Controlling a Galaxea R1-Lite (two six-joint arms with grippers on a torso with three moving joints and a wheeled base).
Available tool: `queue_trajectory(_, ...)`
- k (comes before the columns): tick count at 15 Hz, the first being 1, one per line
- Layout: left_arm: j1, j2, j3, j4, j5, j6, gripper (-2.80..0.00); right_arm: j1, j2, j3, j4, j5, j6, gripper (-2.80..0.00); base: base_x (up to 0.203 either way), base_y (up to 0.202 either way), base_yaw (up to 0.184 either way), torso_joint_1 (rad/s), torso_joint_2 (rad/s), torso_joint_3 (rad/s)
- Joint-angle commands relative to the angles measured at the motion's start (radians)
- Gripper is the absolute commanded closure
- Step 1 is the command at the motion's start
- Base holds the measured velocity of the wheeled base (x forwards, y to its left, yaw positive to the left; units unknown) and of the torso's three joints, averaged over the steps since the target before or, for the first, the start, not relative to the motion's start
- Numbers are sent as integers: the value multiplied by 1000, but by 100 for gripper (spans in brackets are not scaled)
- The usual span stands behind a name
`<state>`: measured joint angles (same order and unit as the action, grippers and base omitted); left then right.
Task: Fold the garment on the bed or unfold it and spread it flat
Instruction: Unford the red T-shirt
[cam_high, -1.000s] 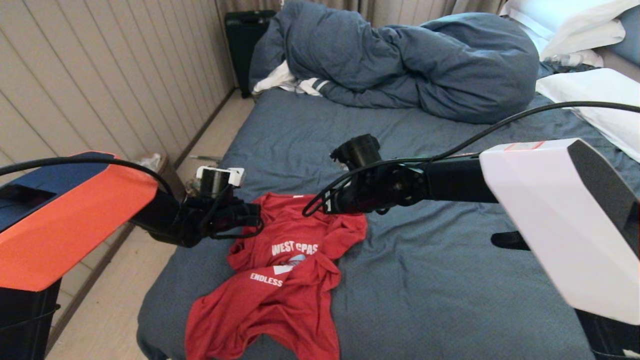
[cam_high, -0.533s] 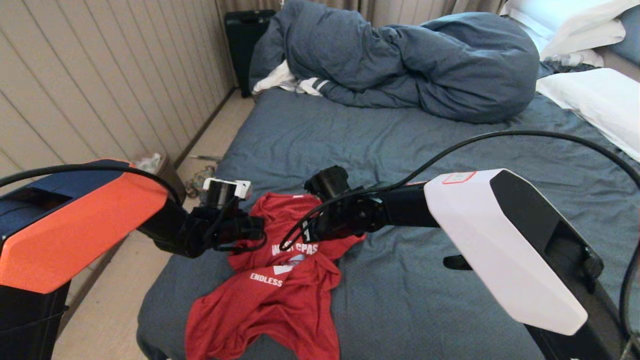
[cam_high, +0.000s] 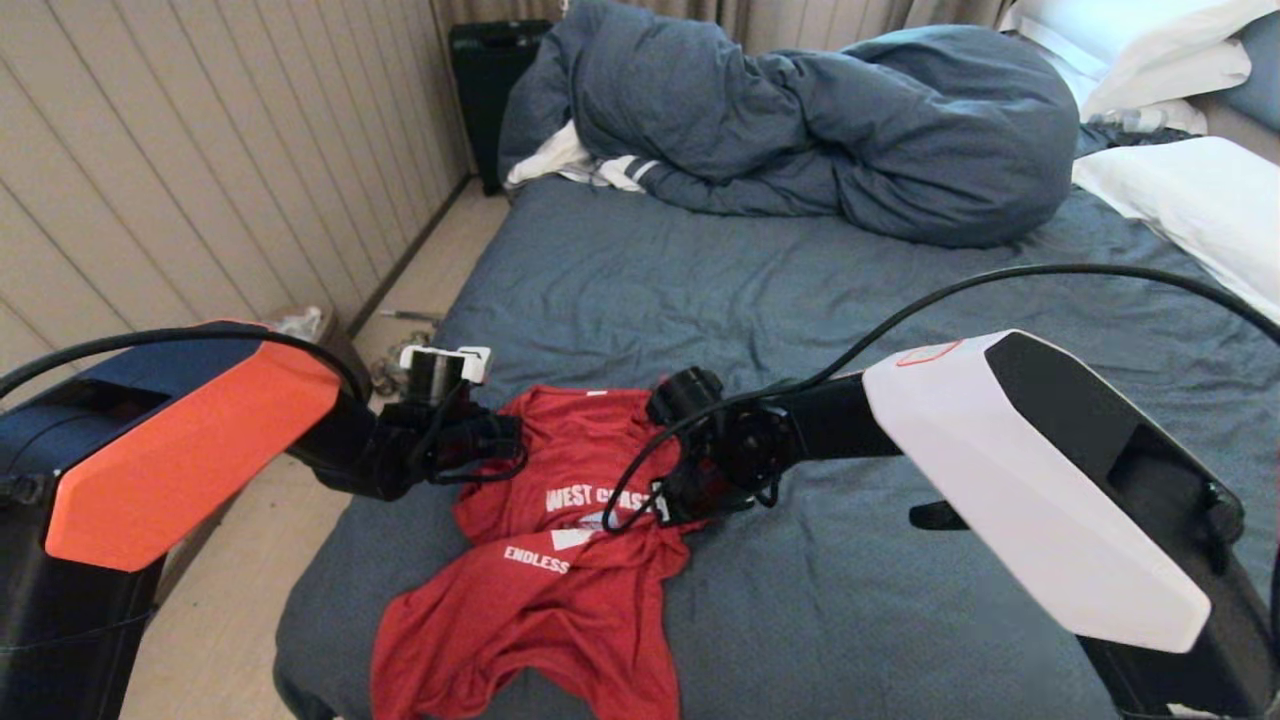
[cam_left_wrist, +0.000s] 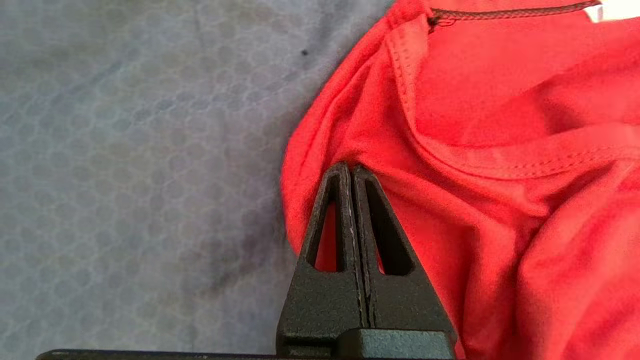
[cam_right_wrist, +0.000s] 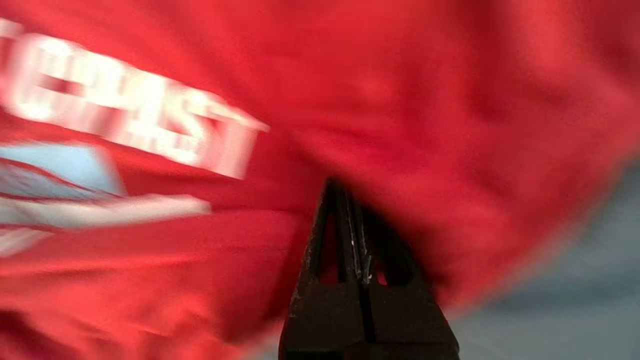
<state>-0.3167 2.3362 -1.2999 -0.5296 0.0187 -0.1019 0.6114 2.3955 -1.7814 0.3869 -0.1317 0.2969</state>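
1. Garment (cam_high: 545, 560): crumpled on the bed (cam_high: 850, 300) near its left front edge, long axis toward the robot.
2. Left gripper (cam_left_wrist: 351, 172): clamped on its left shoulder fold.
3. Right gripper (cam_right_wrist: 345, 192): clamped on its right side beside the lettering; both at the far end.

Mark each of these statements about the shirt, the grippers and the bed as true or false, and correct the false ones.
1. The red T-shirt lies crumpled on the bed. True.
2. The left gripper is wide open above bare sheet. False: its fingers are shut at the shirt's edge.
3. The right gripper is shut against red fabric near the lettering. True.
4. The dark duvet covers the shirt. False: it is bunched at the far end, apart from the shirt.
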Motion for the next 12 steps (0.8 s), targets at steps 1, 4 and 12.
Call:
queue_trajectory(1, 7, 6, -8, -3, 1, -1, 0, -34, -56, 67, 4, -3, -1, 0, 0, 0, 0, 0, 0, 0)
queue_trajectory(4, 15, 7, -16, -1, 1, -1, 0, -91, -113, 152, -2, -3, -5, 0, 0, 0, 0, 0, 0, 0)
queue_trajectory(12, 80, 11, -139, 70, 1, -9, 0, -156, -222, 238, -57, -2, -22, 0, 0, 0, 0, 0, 0, 0)
